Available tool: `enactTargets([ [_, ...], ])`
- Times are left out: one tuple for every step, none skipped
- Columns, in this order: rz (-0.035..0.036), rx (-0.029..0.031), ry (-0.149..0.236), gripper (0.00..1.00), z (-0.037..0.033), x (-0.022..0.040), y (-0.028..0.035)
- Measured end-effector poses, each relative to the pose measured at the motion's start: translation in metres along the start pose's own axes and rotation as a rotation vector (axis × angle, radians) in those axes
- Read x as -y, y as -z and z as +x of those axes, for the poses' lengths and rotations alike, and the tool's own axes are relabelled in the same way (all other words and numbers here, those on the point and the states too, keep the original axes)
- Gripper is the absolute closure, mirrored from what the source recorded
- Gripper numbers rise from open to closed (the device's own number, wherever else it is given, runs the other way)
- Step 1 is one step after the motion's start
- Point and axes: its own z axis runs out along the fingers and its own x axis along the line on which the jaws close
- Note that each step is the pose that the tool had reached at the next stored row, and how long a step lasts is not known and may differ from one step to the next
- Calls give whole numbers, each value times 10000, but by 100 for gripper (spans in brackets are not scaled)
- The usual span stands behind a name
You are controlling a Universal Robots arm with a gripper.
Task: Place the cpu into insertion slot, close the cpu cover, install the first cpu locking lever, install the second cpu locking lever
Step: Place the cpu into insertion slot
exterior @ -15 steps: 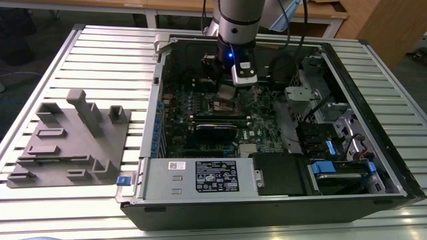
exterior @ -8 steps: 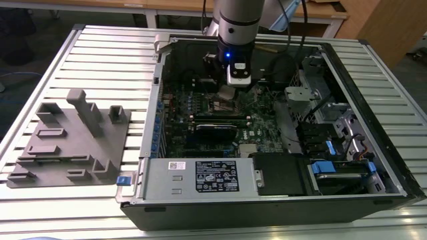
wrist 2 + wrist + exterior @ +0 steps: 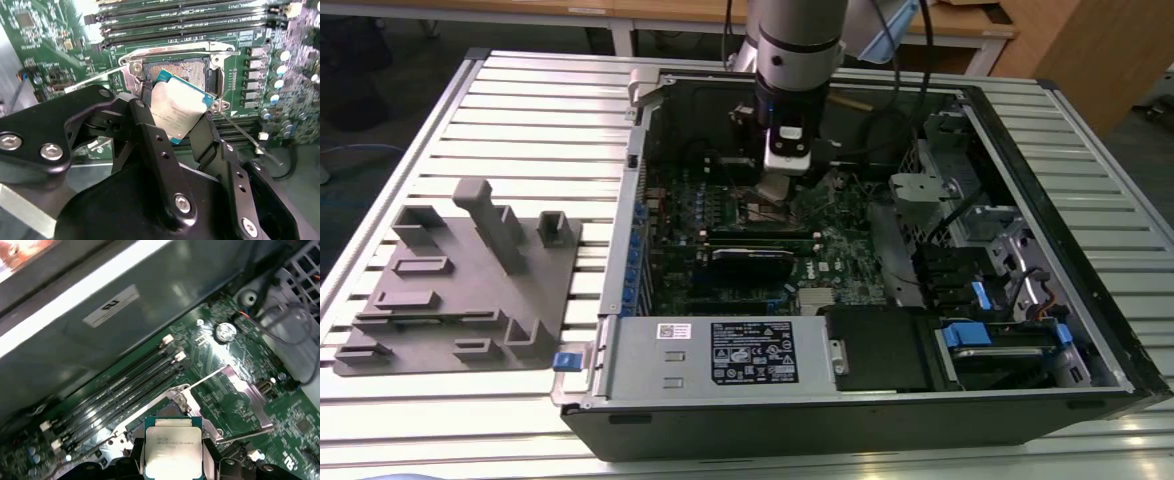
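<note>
Exterior view, 12 o'clock = far edge: your arm (image 3: 794, 40) drops in from 12 o'clock into the open PC case (image 3: 1107, 345), which sits on the slatted bench (image 3: 520, 110). The gripper (image 3: 774, 187) hangs over the green circuit board (image 3: 847, 265), in the 12 o'clock half of the case. Grey box w/ black label (image 3: 720, 350) lies at 6 o'clock from the gripper, against the near case wall. Grey fixture block (image 3: 460, 290) is on the bench at 9 o'clock from the case, well apart.

Second wrist view: your gripper (image 3: 176, 117) is clamped on the cpu (image 3: 180, 105), black fingers (image 3: 150, 135) pressing on opposite edges, silver face toward the cam. The chip is tilted relative to the board, one corner over the insertion slot (image 3: 182, 70). It is not seated, and the slot's contact field is mostly bare. Can't tell if that corner touches the rim. A thin lever rod (image 3: 240, 131) sticks out free beside the slot. Long black memory slots (image 3: 190, 20) run just beyond it.

First wrist view: cpu (image 3: 173, 447) sits square between the gripper (image 3: 173, 465) tips, near the slot (image 3: 172, 405). The cpu cover (image 3: 247, 392) is swung open beside the slot, board visible thru its cut-out.
</note>
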Motion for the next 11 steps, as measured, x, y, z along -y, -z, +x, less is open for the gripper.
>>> enactTargets([
  [1,14,-180,46,0,0,-1],
  [-1,29,-365,46,0,0,-2],
  [-1,43,-544,46,0,0,-3],
  [-1,57,-723,46,0,0,-4],
  [-3,72,-913,46,0,0,-5],
  [-3,87,-1093,46,0,0,-5],
  [-1,103,-1271,46,0,0,-6],
  [4,121,-1451,46,0,0,-6],
  [10,136,-1568,46,0,0,-6],
  [14,140,-1581,46,0,1,-5],
  [15,141,-1582,46,0,1,-5],
])
